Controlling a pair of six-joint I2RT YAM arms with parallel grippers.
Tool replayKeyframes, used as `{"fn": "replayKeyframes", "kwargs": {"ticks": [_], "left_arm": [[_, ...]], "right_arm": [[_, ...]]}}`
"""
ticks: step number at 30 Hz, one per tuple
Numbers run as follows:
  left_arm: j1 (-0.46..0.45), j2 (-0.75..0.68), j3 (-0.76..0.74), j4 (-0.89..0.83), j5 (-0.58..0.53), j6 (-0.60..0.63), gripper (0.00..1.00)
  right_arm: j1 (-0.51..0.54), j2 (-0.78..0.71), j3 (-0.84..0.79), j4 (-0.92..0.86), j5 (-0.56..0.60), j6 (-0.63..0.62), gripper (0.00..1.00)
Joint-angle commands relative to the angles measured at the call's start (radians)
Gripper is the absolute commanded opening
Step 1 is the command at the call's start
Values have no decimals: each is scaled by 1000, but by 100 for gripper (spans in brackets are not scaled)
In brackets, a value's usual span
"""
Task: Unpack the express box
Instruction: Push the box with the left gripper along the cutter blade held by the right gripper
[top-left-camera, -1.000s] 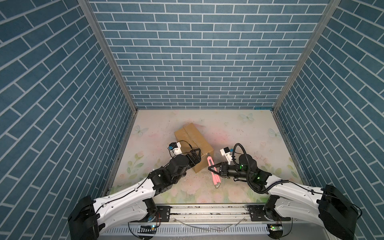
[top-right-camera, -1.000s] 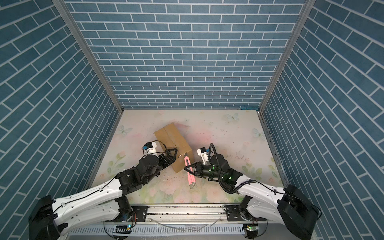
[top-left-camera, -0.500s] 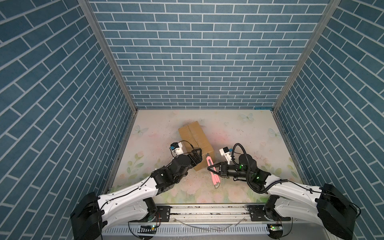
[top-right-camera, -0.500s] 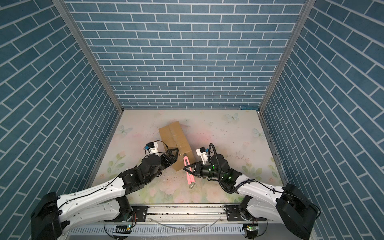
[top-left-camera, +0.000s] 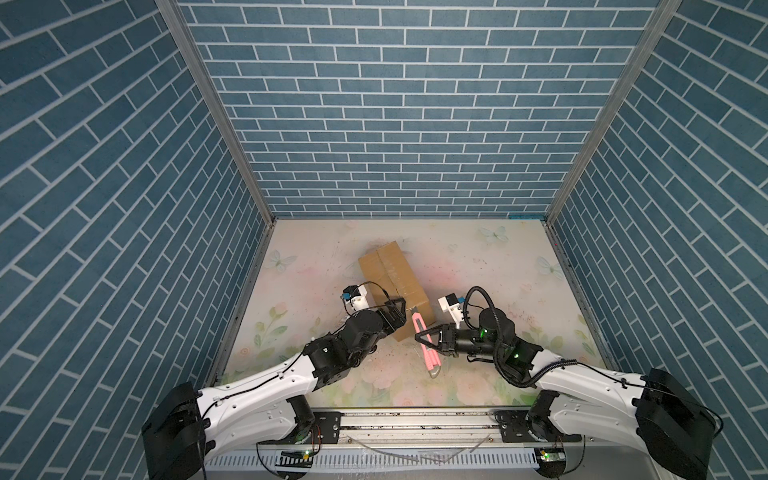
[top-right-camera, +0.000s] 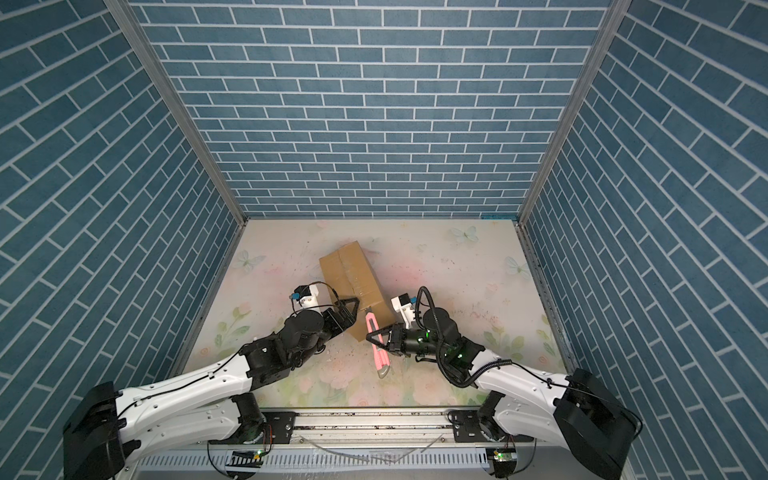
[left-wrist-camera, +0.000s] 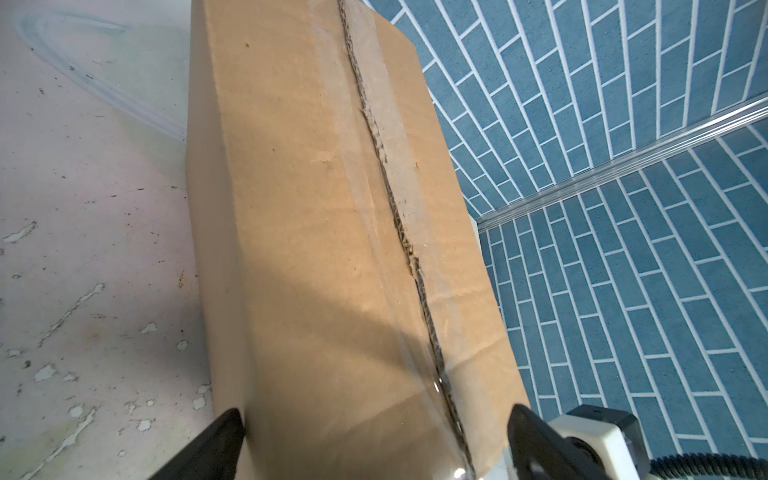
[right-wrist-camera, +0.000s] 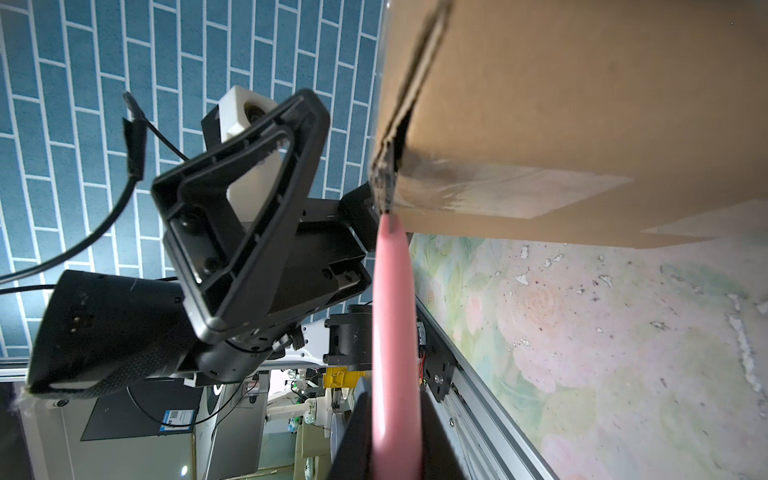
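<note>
Brown box (top-left-camera: 388, 270), shiny clear tape (left-wrist-camera: 332, 104) down its middle. Pink knife (right-wrist-camera: 392, 332) between 2 black fingers (right-wrist-camera: 352, 449). Beyond them, blue brick walls (top-left-camera: 399, 104) with white joints; pale floor (top-left-camera: 478, 257), pastel roses, butterflies.

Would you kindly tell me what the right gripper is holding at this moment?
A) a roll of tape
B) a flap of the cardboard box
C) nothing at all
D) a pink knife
D: the right gripper is shut on the pink knife, whose tip sits at the seam on the near end of the express box.
</note>
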Motion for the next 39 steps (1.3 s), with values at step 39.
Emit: {"fn": "replayKeyframes", "kwargs": {"ticks": [39], "left_arm": [[-18,83,63,95,23,29,100]], "right_arm": [[6,34,54,2,-63,-13,0]]}}
